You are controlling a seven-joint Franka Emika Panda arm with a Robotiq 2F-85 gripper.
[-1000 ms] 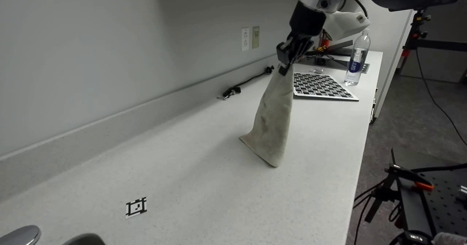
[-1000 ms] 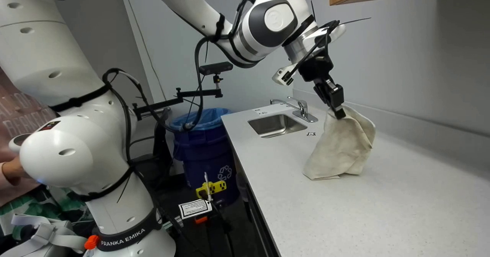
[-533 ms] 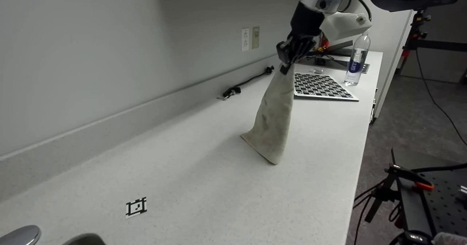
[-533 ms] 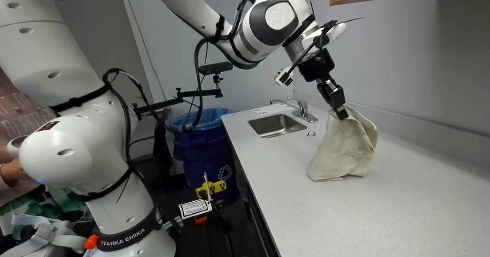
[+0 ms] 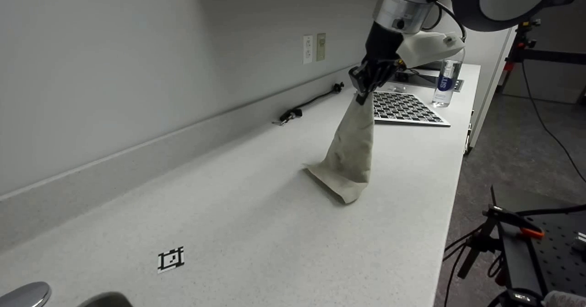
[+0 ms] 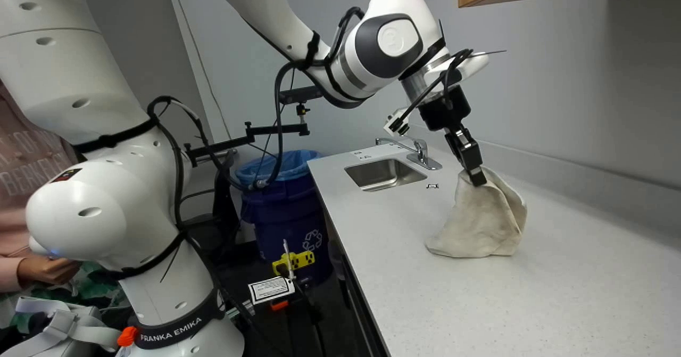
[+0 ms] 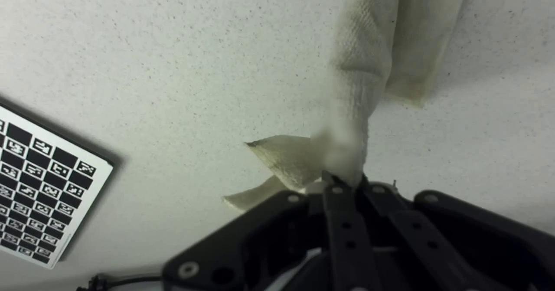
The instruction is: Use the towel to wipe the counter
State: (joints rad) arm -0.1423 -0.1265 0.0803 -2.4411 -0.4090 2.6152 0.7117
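One pinched bunch of fabric at the top was all the Robotiq gripper (image 7: 347,180) held of the beige cloth towel (image 6: 481,218), clamped on it above the speckled white countertop (image 5: 256,234), where the lower folds appeared to rest. With so little cloth seemingly pressed flat and nothing bearing down on it, a wiping stroke risked merely trailing or crumpling the hem, and a hard drag could tug the bunch loose. A sweep toward the checkered marker board (image 5: 409,108) might shove it, perhaps into the water bottle (image 5: 444,85) standing just beside it.
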